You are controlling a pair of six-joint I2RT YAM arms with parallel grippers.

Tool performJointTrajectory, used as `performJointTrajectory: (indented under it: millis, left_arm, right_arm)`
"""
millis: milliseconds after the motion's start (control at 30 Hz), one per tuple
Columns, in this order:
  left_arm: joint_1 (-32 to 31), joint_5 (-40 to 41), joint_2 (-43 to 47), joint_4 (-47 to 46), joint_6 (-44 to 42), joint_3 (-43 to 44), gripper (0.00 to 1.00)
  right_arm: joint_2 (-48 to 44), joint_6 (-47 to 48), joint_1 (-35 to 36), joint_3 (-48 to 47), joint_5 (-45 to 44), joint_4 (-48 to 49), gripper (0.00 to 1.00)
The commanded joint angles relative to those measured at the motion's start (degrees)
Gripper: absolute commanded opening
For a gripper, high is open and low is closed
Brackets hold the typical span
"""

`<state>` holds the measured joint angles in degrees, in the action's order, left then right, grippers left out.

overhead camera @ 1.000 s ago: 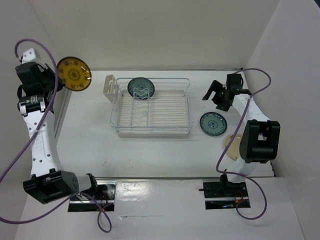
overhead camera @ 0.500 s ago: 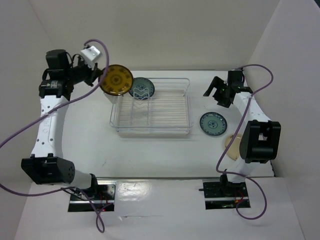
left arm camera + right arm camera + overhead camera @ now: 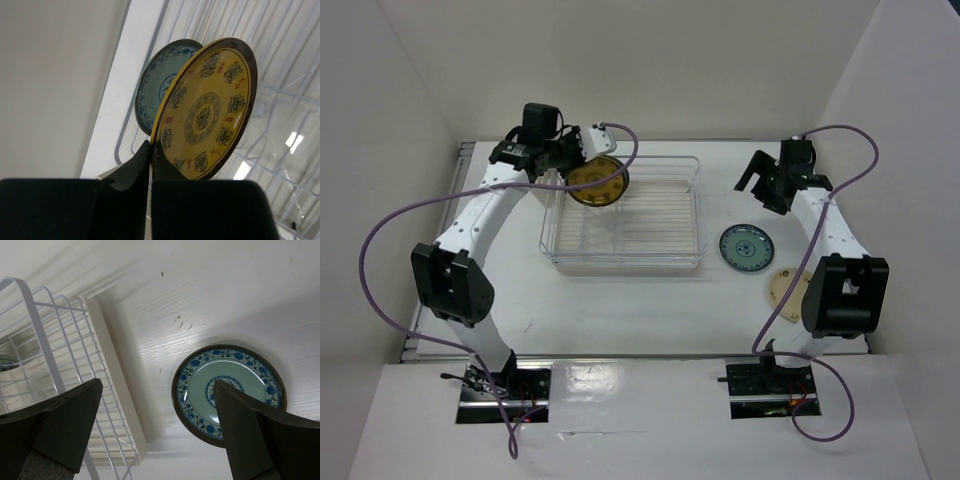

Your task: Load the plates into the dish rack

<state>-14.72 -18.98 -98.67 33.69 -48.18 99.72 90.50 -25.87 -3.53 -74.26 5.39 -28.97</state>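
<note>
**Amber plate gripped on edge at the rack's far-left corner**

The amber plate [image 3: 207, 110] stands nearly on edge, its patterned face turned to my left wrist camera. My left gripper [image 3: 151, 147] is clenched on its lower rim, one finger on each face. From above, the plate [image 3: 597, 182] sits over the far-left corner of the dish rack [image 3: 620, 262]. I cannot tell whether it touches the white wires [image 3: 280, 100] yet.

Just behind it a pale blue plate [image 3: 160, 85] stands upright in the rack, mostly covered by the amber one. I cannot tell whether the two touch.

Outward to the right, a blue-rimmed plate [image 3: 747, 247] lies flat on the counter [image 3: 620, 310], near the rack's right wall but apart from it. A cream plate [image 3: 788, 290] lies nearer the arm bases, partly hidden by my right arm.

My right gripper [image 3: 767, 180] hangs released, jaws spread wide and holding nothing, beyond the rack's far-right corner. In its wrist view the blue-rimmed plate [image 3: 230, 392] shows between the fingers, the rack's edge [image 3: 115, 390] to the left.
</note>
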Motion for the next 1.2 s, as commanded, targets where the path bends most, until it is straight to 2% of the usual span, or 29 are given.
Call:
performJointTrajectory:
  millis: [0, 233, 433, 1067, 1167]
  left_arm:
    - [-0.5, 3.7, -0.7, -7.3, -3.0, 0.4, 0.00]
    - [-0.5, 6.4, -0.7, -13.6, -6.7, 1.1, 0.00]
    - [-0.5, 4.0, -2.6, -16.2, -6.7, 1.1, 0.00]
    - [-0.5, 1.8, -4.8, -20.0, -5.2, -8.0, 0.00]
    - [-2.2, 3.3, -5.3, -20.5, -5.7, -10.5, 0.00]
  right_arm:
    - [-2.4, 0.4, -0.1, 1.5, -1.2, -1.7, 1.00]
    - [-2.4, -0.7, -0.1, 3.2, -1.2, -1.7, 1.00]
    - [-2.4, -0.7, -0.1, 3.2, -0.6, -1.7, 1.00]
    - [-1.9, -1.2, -0.1, 3.2, -1.2, -1.7, 1.00]
    - [-0.6, 1.0, -0.1, 2.6, -3.1, -2.3, 1.00]
